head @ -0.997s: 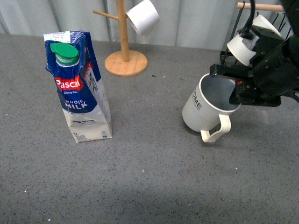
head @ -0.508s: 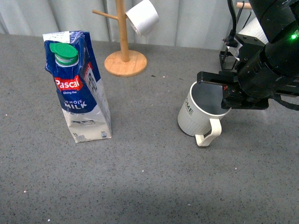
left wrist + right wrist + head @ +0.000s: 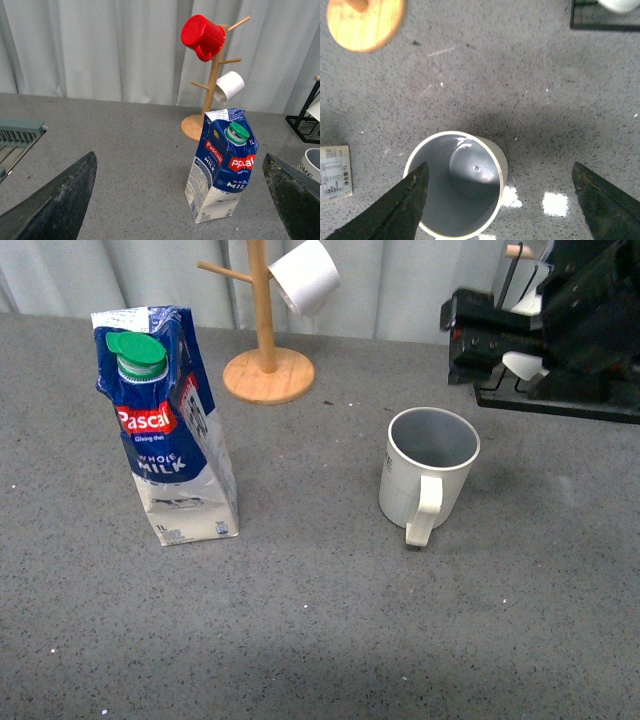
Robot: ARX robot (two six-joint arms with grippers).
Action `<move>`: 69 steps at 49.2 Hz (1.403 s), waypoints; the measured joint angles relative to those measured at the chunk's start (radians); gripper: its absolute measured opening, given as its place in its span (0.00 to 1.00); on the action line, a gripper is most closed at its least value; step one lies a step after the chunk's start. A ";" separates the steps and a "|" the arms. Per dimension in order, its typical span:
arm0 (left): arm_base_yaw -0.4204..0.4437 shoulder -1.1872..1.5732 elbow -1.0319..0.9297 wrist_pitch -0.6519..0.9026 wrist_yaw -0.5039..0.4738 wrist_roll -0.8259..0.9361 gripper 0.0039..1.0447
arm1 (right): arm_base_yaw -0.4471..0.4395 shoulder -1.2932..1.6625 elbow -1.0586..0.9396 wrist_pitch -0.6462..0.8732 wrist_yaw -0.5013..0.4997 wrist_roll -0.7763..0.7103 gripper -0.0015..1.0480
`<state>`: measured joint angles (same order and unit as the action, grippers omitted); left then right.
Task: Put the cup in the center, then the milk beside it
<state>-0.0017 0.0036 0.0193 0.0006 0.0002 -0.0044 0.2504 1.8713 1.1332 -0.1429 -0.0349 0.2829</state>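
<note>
One step is judged done: the cup (image 3: 428, 472) is stood upright, untouched, beneath the wide-spread, empty right pincer (image 3: 500, 192); the milk (image 3: 170, 430) is faced by the equally spread, empty left pincer (image 3: 179, 167).

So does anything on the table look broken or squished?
Yes, the milk carton looks squished. Its top is crumpled and its sides are dented, so it stands a bit crooked. Nothing has spilled that I can see. The cup stands upright and looks fine.
</note>
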 joint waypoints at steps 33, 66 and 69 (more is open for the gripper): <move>0.000 0.000 0.000 0.000 0.000 0.000 0.94 | -0.114 -0.420 -0.759 1.212 0.174 -0.278 0.16; 0.000 0.000 0.000 0.000 0.000 0.000 0.94 | -0.248 -0.851 -1.069 1.080 0.040 -0.283 0.01; 0.000 0.000 0.000 0.000 0.000 0.000 0.94 | -0.248 -0.892 -1.079 1.051 0.039 -0.283 0.01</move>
<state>-0.0017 0.0036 0.0193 0.0006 0.0002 -0.0044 0.0025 0.9798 0.0540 0.9085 0.0044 -0.0002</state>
